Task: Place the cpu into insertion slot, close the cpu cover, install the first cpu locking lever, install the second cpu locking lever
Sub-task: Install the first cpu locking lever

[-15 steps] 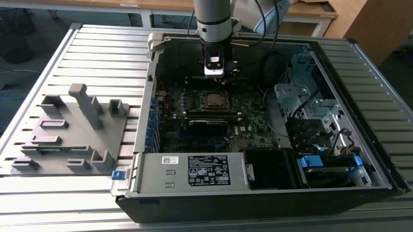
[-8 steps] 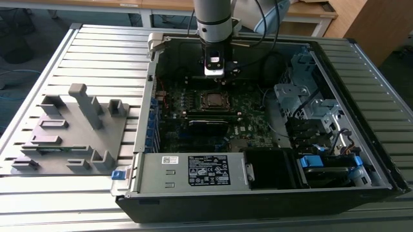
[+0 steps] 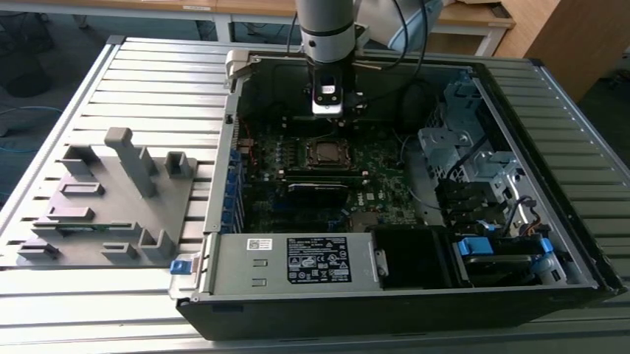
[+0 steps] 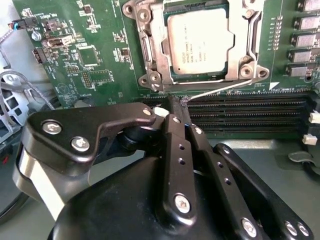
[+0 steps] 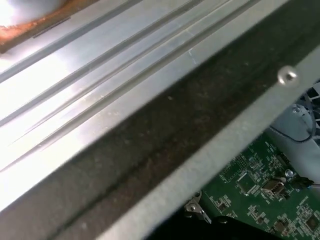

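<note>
One cpu point(image 4: 200, 42) sits inside the insertion slot point(image 4: 200, 78).

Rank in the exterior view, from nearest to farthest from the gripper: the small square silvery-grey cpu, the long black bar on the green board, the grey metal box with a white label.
1. The cpu, in its socket, next to the gripper.
2. The long black bar, mid-board.
3. The grey metal box, at the case's edge.
</note>
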Controlling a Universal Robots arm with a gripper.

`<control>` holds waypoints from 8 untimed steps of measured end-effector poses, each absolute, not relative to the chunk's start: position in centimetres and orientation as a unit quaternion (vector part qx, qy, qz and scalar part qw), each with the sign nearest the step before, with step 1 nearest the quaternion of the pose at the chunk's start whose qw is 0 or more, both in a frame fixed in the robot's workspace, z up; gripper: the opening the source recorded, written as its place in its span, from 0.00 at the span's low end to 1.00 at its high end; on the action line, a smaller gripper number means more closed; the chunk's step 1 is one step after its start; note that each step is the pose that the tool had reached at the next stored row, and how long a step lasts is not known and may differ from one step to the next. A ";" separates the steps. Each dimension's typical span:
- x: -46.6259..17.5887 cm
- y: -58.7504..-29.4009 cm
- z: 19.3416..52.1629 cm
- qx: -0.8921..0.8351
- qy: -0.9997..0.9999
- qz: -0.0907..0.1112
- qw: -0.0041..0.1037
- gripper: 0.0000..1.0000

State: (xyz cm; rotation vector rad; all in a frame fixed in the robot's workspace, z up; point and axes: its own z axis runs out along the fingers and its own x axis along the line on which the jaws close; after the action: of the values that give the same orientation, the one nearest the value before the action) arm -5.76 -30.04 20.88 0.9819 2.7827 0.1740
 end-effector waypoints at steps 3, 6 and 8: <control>-5.8 -30.5 20.9 0.332 0.937 0.068 0.089 0.10; -5.8 -31.5 20.9 0.335 0.934 0.101 0.078 0.10; -5.8 -31.8 20.9 0.336 0.932 0.116 0.072 0.10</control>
State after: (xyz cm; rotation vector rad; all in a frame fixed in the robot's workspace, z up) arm -5.76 -31.77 20.87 1.0090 2.8004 0.3490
